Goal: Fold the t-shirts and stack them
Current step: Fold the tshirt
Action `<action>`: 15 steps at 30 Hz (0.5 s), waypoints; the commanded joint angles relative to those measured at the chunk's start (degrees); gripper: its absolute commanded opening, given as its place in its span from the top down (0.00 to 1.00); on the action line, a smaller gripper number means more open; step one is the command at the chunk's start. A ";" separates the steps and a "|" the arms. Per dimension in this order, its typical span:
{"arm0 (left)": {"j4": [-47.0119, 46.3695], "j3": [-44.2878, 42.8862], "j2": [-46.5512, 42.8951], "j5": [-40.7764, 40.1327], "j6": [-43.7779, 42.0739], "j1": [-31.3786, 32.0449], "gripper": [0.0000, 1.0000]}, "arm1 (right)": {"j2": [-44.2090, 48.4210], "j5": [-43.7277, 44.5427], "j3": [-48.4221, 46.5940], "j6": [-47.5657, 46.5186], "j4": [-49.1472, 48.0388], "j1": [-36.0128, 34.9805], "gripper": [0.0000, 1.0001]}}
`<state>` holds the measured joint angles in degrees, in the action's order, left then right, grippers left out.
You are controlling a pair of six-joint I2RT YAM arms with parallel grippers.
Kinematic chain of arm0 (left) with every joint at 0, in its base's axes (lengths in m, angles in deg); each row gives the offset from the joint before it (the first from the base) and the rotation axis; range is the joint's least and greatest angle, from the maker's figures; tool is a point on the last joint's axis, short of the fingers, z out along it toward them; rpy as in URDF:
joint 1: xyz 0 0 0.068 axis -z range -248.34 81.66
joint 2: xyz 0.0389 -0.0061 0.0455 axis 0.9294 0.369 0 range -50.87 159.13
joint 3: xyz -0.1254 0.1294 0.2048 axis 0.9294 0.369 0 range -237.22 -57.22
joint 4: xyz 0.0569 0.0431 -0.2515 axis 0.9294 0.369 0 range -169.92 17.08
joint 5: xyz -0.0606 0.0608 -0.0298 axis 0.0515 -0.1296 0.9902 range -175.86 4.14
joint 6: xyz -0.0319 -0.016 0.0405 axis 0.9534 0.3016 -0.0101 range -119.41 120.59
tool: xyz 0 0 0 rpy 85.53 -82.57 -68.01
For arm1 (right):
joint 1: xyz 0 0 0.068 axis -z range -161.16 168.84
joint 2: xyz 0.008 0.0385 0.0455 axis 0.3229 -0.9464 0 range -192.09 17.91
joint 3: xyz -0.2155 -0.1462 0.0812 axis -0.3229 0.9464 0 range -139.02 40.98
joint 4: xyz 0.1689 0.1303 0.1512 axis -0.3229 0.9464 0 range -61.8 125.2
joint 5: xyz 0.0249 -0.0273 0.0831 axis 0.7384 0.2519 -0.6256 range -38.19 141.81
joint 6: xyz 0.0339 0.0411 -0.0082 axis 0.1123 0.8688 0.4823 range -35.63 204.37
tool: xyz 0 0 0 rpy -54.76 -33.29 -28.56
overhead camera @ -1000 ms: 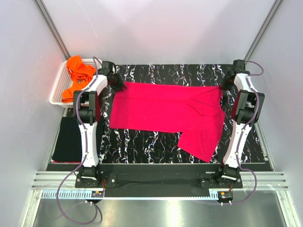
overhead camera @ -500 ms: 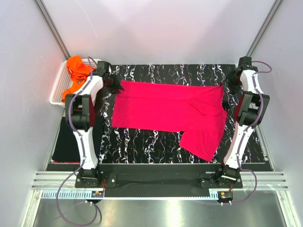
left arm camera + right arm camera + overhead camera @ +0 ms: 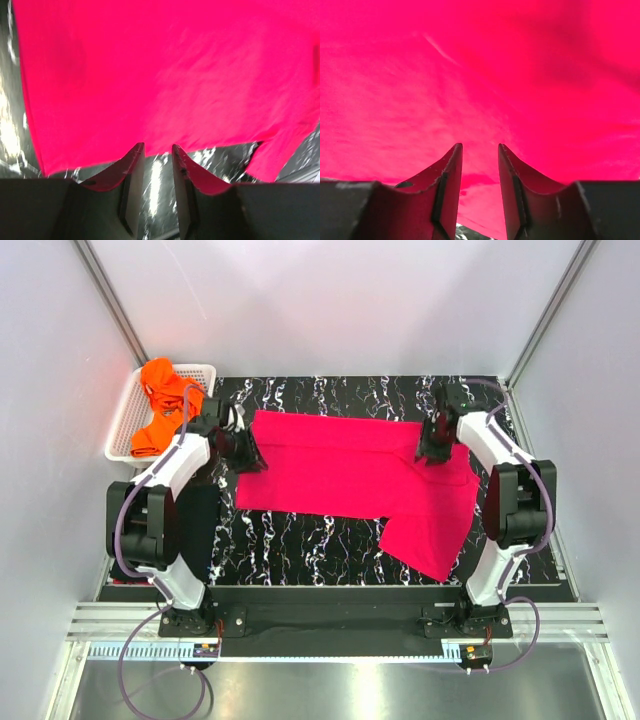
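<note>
Hot pink t-shirt (image 3: pixel 350 465) lies flat on the black veined mat (image 3: pixel 300 535), long axis left-right. Left gripper (image 3: pixel 247 450) is at its left edge and right gripper (image 3: pixel 434 443) is over its right part. Both are narrowly parted, holding nothing.

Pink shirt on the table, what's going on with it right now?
Two robot arms are working on the pink t-shirt, which lies spread on the black veined mat. The left gripper is at its left edge and the right gripper is over its far right part. Both are open and gripping nothing. Orange t-shirts sit bunched in the white basket.
</note>
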<state>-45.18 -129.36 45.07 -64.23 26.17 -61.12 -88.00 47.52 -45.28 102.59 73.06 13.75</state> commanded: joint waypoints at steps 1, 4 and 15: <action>-0.29 1.39 -2.43 1.58 -2.73 -0.28 0.69 | 0.53 1.04 4.95 -2.75 -4.07 0.86 0.59; -0.29 0.08 -0.67 1.84 -2.38 -0.28 0.70 | -1.58 1.13 4.79 -4.33 -4.26 0.60 0.55; 1.73 -5.47 4.16 4.39 -1.24 -0.19 0.72 | -8.78 3.85 -0.40 -3.90 -3.91 0.07 0.53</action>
<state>-43.49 -132.14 48.89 -62.24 25.01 -61.16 -95.02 49.42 -42.26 98.88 70.26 14.26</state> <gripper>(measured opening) 0.290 0.485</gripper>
